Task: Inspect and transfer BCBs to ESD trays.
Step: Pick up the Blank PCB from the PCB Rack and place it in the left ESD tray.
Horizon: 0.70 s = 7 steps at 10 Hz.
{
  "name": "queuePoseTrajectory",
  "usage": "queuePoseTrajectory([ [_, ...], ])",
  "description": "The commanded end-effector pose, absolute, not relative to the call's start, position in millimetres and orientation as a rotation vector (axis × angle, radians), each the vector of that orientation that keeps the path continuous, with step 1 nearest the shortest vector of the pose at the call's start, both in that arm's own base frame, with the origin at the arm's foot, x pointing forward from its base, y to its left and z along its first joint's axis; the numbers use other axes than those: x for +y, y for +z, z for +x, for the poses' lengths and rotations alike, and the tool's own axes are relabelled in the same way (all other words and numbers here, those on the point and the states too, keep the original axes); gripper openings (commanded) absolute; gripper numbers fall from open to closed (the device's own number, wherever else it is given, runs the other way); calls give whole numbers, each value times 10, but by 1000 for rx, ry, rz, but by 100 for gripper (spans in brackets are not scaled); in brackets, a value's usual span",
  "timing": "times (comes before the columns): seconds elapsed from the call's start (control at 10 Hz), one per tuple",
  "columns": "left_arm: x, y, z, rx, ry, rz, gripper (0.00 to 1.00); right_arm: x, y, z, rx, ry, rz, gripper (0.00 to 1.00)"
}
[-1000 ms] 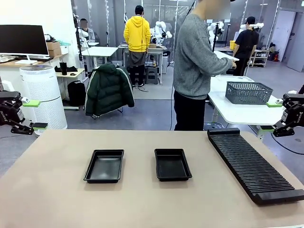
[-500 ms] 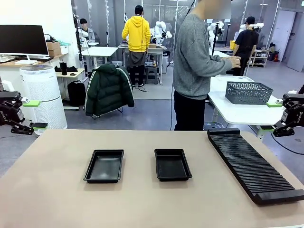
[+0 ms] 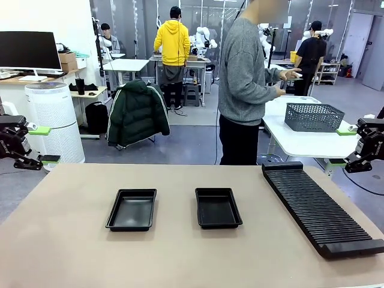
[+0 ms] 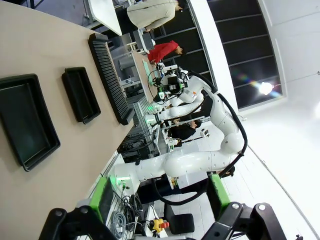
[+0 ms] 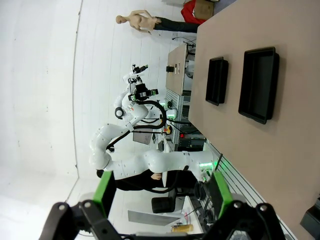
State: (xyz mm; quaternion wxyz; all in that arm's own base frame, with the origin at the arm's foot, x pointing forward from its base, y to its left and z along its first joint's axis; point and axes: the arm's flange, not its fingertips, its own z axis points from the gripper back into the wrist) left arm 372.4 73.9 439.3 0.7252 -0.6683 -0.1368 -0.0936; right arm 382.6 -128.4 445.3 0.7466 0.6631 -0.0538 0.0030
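Two black ESD trays lie side by side mid-table, the left one and the right one; both look bare inside. The BCBs are out of view. My left gripper hovers off the table's left edge, open, with nothing between its green pads. Off the right edge, my right gripper is open too, and holds nothing. A person in a grey sweater stands at the far side, turned towards the white table on the right.
A long black ribbed rack lies along the table's right side. Behind it, a white table carries a grey mesh basket. A chair with a green jacket stands beyond the far edge.
The person's raised hand has shifted while they stay turned to the right. Both grippers, the trays and the rack have not moved.
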Motion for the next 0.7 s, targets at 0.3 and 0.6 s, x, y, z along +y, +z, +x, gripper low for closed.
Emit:
queuePoseTrajectory([
  [0.3, 734, 4400, 3722, -300, -207, -1476, 100, -1288, 4452, 3827, -118, 5, 1452, 100],
  [0.6, 734, 4400, 3722, -300, -207, -1476, 100, -1288, 4452, 3827, -118, 5, 1452, 100],
])
